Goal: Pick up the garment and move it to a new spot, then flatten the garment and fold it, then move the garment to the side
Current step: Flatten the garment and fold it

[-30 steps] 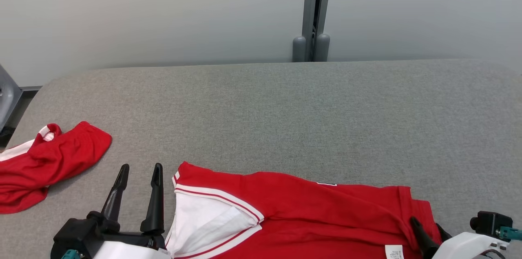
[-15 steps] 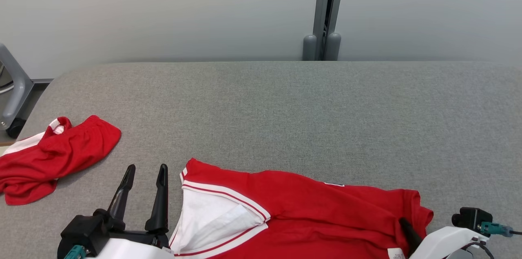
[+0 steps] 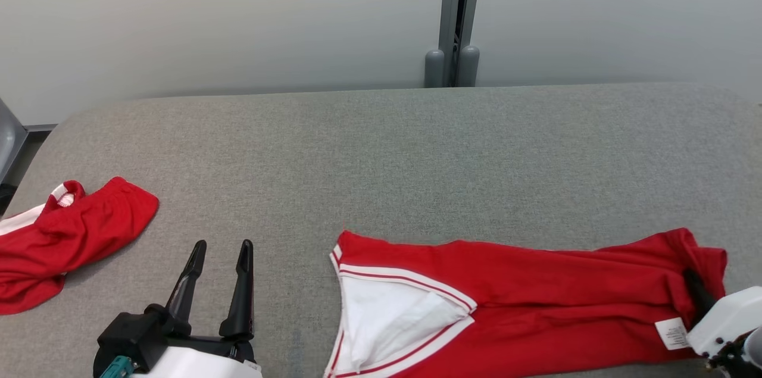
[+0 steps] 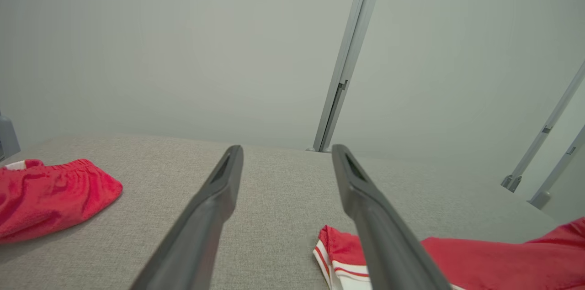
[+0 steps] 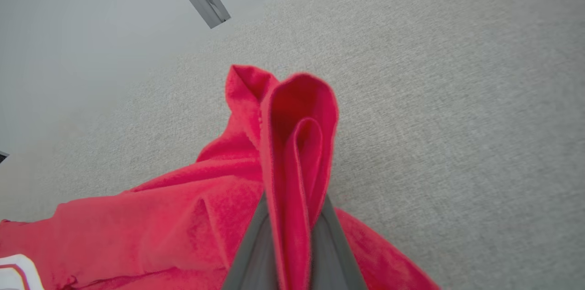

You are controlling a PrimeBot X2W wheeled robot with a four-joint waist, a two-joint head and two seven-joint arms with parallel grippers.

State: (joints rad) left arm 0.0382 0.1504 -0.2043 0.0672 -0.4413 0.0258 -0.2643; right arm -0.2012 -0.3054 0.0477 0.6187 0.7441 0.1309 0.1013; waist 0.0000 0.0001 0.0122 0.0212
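The garment (image 3: 536,289) is a red top with a white, red-striped V trim, lying stretched along the front of the grey table (image 3: 417,158). My right gripper (image 3: 693,291) is shut on the garment's right end, near the white label. In the right wrist view a fold of the red garment (image 5: 292,144) stands pinched between my right gripper's (image 5: 292,203) fingers (image 5: 249,253), lifted a little off the table. My left gripper (image 3: 221,244) is open and empty, left of the V trim and apart from it. In the left wrist view my left gripper (image 4: 287,150) hovers with the garment's corner (image 4: 480,262) at its lower right.
A second red and white piece of clothing (image 3: 65,235) lies crumpled at the table's left edge, also in the left wrist view (image 4: 50,194). A grey post (image 3: 455,21) stands against the pale wall behind the table.
My right gripper has shut on the garment's right end and pulled it to the right; the V trim has slid away from my left gripper. The head view has shifted slightly.
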